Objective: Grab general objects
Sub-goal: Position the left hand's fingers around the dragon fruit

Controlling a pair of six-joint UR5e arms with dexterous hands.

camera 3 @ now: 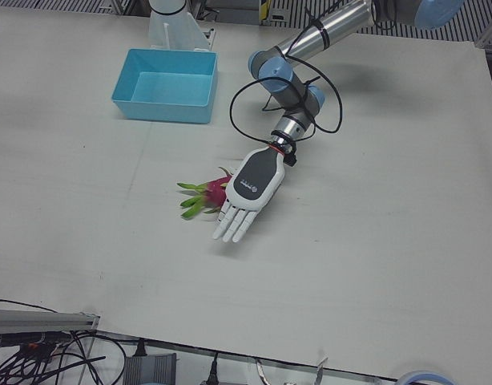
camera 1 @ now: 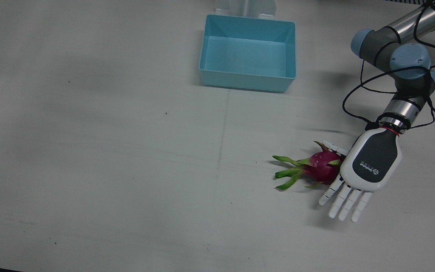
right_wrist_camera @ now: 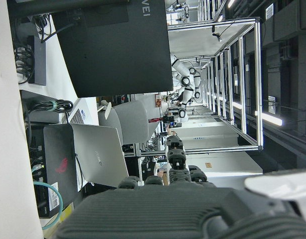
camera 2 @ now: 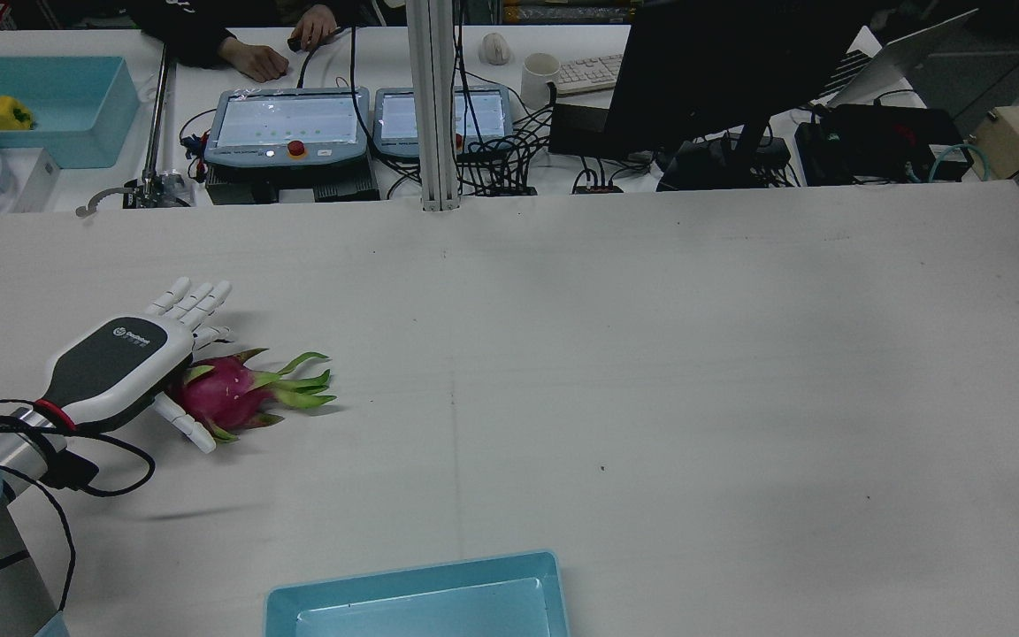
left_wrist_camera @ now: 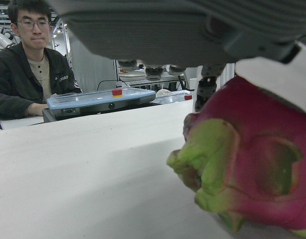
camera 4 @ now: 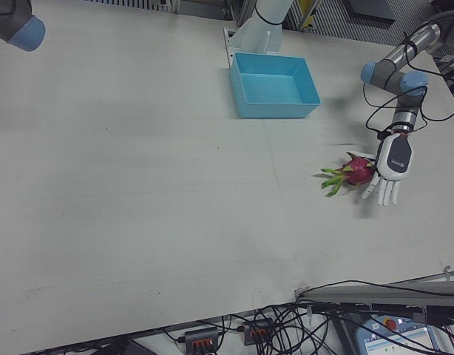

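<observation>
My left hand (camera 1: 368, 166) rests palm-down beside the rounded end of a dragon fruit (camera 1: 317, 167), its fingers (camera 1: 347, 202) stretched flat and apart, holding nothing. The thumb (camera 2: 184, 422) reaches down one flank of the fruit while the palm sits at its side, a placement I judge to be the set-up for a wrap around the thick pink body, not the thin green leaf tips (camera 1: 287, 172), which point away from my wrist and would give no firm hold. Whether the palm already touches the skin I cannot tell; the left hand view shows the fruit (left_wrist_camera: 247, 169) filling the space right beside it.

The fruit lies on its side on the white table (camera 1: 108, 170), on my left half, well out from my base toward the operators' edge. The blue bin (camera 1: 248, 53) sits empty at the middle of the table's robot-side edge, well apart from the fruit, likely the drop point.

The dark back of my hand carries a small white logo with lettering (camera 1: 369, 168), too small to read. In the right hand view a monitor back (right_wrist_camera: 118, 40) shows the letters "VEI" and a grey laptop lid (right_wrist_camera: 95, 154) a faint vertical brand mark. My right hand appears only as the dark edge of its palm (right_wrist_camera: 158, 214) in its own camera, fingers uncurled, nothing held
</observation>
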